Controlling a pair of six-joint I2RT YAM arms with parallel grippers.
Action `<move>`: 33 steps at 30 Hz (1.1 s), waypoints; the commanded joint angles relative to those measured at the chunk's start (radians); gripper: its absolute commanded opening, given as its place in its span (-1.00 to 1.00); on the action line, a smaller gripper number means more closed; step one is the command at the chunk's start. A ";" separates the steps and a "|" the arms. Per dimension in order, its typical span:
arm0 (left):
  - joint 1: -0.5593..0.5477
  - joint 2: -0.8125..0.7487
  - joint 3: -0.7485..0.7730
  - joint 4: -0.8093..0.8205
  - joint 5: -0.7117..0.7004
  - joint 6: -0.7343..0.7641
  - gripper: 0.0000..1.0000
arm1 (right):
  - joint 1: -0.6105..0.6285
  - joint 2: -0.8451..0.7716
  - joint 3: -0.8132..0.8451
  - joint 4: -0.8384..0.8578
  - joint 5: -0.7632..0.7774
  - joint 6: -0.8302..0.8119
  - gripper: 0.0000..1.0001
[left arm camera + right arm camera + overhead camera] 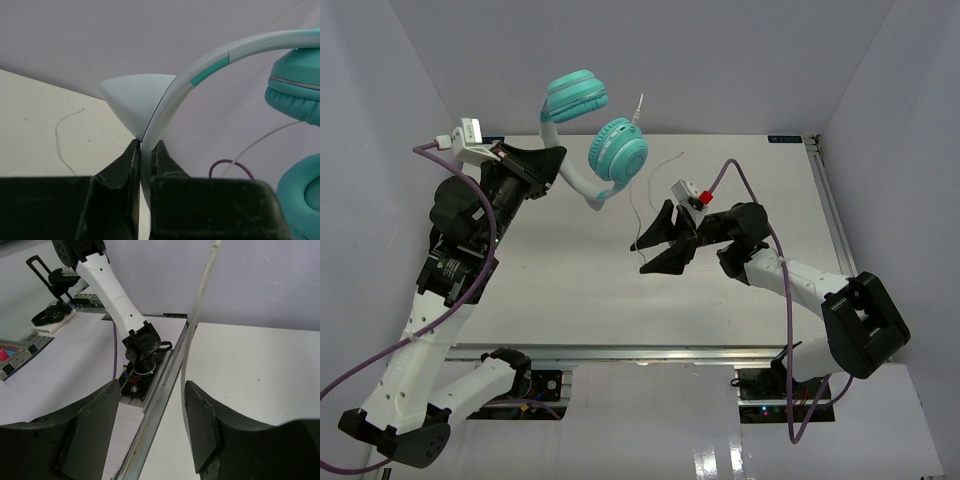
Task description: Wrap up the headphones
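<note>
Where the 2 arm bases sit at the near edge of the table [570, 290], a metal rail [650, 352] runs across it and a purple cable [380, 362] loops off the left arm. Next out, over mid-table: right gripper [640, 257], raised off the surface, jaws spread wide and holding nothing. A thin white cord [192, 315] passes through the gap between its fingers, closer to 1 of them; whether it touches cannot be told. Further out and to the left: left gripper [145, 147], raised high, jaws pressed together on the pale headband [210, 62], pinching it from both sides just below a pale pointed tab [135, 100] on the band. Beyond that: headphones [617, 150], held clear of the table in the air toward the far-left corner, carried only by that pinch on the band. The 2 teal ear cups [577, 97] hang at the far end, 1 above the other, and the cord drops from the lower cup toward the right gripper. Furthest: pale grey walls [720, 60] enclosing the table.
</note>
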 commanded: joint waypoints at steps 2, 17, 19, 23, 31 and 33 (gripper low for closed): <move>-0.003 -0.018 0.018 0.091 0.039 -0.061 -1.00 | 0.022 0.044 0.072 0.059 0.018 0.004 0.15; -0.003 0.001 0.054 0.004 -0.046 0.067 -1.00 | 0.032 -0.068 0.081 -0.369 0.073 -0.370 -0.83; -0.003 0.012 0.078 -0.035 -0.118 0.148 -1.00 | 0.015 -0.112 0.140 -0.815 0.192 -0.570 -0.85; -0.003 0.010 0.067 -0.128 -0.238 0.362 -1.00 | -0.002 -0.202 0.249 -1.292 0.664 -1.156 -0.85; -0.004 0.010 -0.041 -0.184 -0.258 0.644 -1.00 | -0.147 -0.280 0.294 -1.299 1.000 -1.283 -0.85; -0.003 0.022 -0.065 -0.206 -0.256 0.691 -1.00 | -0.176 -0.280 0.343 -1.298 1.045 -1.309 -0.85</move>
